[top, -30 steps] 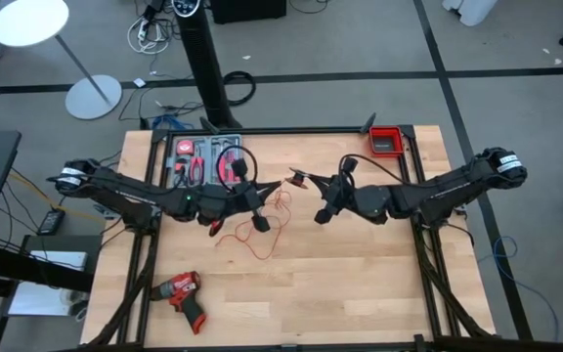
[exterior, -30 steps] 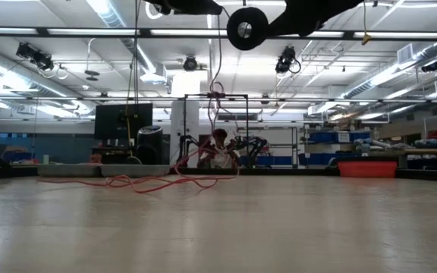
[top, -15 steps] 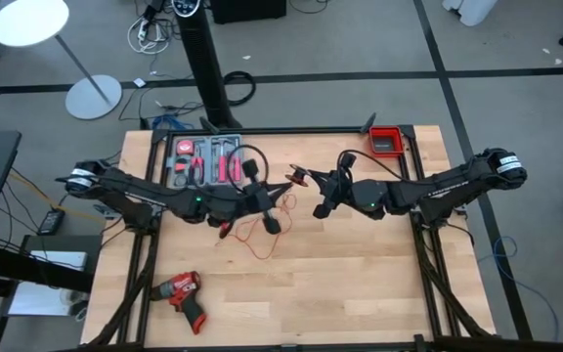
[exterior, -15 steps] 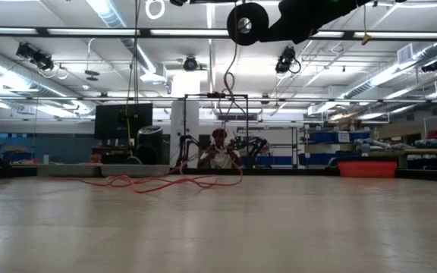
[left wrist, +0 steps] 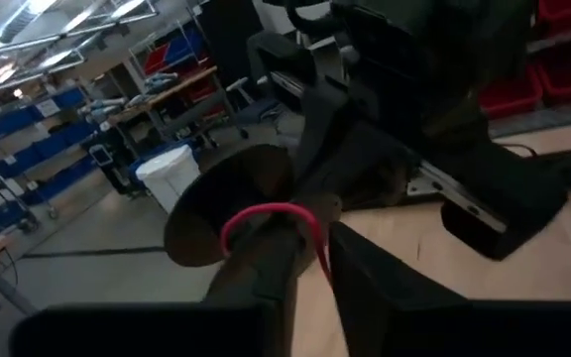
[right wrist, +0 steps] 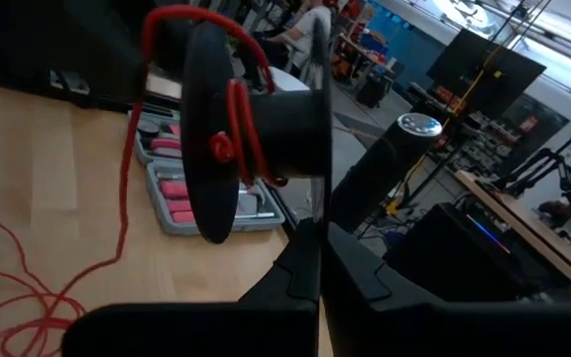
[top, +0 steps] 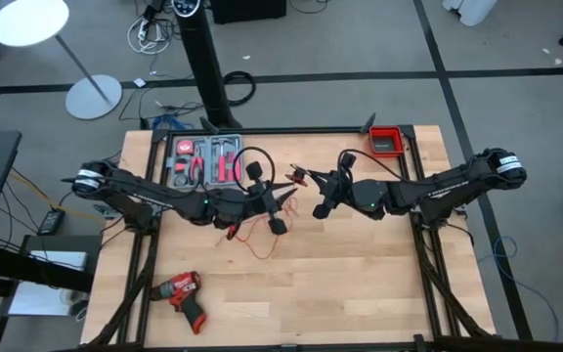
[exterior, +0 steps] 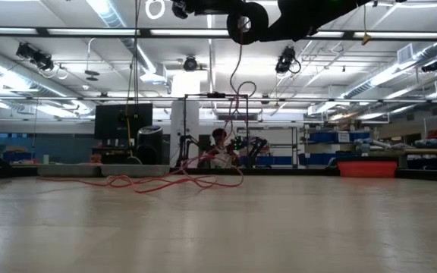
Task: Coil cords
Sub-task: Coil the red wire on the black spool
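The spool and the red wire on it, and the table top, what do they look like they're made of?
The spool looks like matte black plastic: smooth flat flanges, dull sheen. The red wire appears to be thin plastic-insulated cord, glossy and limp, wrapping the core and trailing in loose loops on the table. The table looks like light wood, with plank seams and grain showing.

The middle of the worktop (top: 360,284) is crowded: the left gripper (top: 283,192) and the right gripper (top: 304,179) meet there, with the black spool (right wrist: 256,134) between them and loose red wire (top: 252,235) lying below. The tool case (top: 203,161) blocks the far left edge, the red bin (top: 386,142) the far right corner, the drill (top: 181,293) the near left corner. The near right part is free.
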`<action>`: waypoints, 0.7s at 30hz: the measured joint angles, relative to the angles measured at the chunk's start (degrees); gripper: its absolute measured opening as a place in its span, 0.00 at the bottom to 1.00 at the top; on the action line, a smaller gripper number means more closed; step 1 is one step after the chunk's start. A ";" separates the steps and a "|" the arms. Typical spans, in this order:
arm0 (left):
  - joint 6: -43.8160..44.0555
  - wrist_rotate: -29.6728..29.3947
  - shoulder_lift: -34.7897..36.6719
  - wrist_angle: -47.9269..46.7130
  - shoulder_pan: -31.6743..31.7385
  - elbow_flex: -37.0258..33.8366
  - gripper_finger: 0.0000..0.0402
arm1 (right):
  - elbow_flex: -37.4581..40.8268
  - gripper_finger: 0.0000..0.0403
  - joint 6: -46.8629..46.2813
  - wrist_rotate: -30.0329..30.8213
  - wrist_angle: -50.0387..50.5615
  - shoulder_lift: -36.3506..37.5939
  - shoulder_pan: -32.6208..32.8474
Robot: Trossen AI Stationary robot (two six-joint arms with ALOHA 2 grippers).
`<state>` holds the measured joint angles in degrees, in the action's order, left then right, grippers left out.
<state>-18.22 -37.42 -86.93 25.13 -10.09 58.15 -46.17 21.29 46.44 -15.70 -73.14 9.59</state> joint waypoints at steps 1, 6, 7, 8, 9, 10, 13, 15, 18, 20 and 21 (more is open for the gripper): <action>0.27 0.01 -0.13 -0.21 0.00 -0.01 0.20 | 0.00 0.00 -0.03 0.00 -0.21 0.00 -0.14; 0.40 0.01 -0.40 2.12 -0.10 -0.02 0.23 | 0.00 0.00 -0.06 1.86 -0.44 0.00 -0.77; 0.38 0.01 -0.44 2.39 -0.21 -0.02 0.23 | 0.00 0.00 0.05 2.18 -0.50 0.00 -1.02; 0.39 -0.03 -0.46 2.37 -0.33 -0.02 0.23 | 0.00 0.00 0.28 2.20 -0.50 0.00 -1.11; 0.40 0.01 -0.47 2.37 -0.41 -0.02 0.23 | 0.00 0.00 0.38 2.19 -0.52 0.00 -1.12; 0.45 0.01 -0.47 2.31 -0.42 -0.02 0.23 | 0.00 0.00 0.40 2.19 -0.66 0.00 -1.12; 0.74 0.03 -0.47 2.26 -0.44 -0.04 0.23 | 0.00 0.00 0.99 1.81 -2.15 0.00 -1.26; 1.72 0.09 -0.47 2.22 -0.42 -0.02 0.23 | 0.00 0.00 1.60 1.84 -2.92 0.00 -1.42; 3.53 1.20 -0.66 2.12 -0.39 -0.04 0.23 | 0.00 0.00 2.83 1.89 -4.23 0.00 -2.05; 3.87 1.87 -0.76 1.76 -0.39 -0.04 0.23 | 0.00 0.00 2.88 1.73 -4.67 0.00 -2.59; 4.00 1.96 -1.12 1.88 -0.39 -0.03 0.23 | 0.00 0.00 2.89 1.72 -4.83 0.00 -2.77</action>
<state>-14.23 -35.46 -88.05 27.01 -10.48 58.12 -46.17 24.18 48.16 -20.54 -73.14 6.82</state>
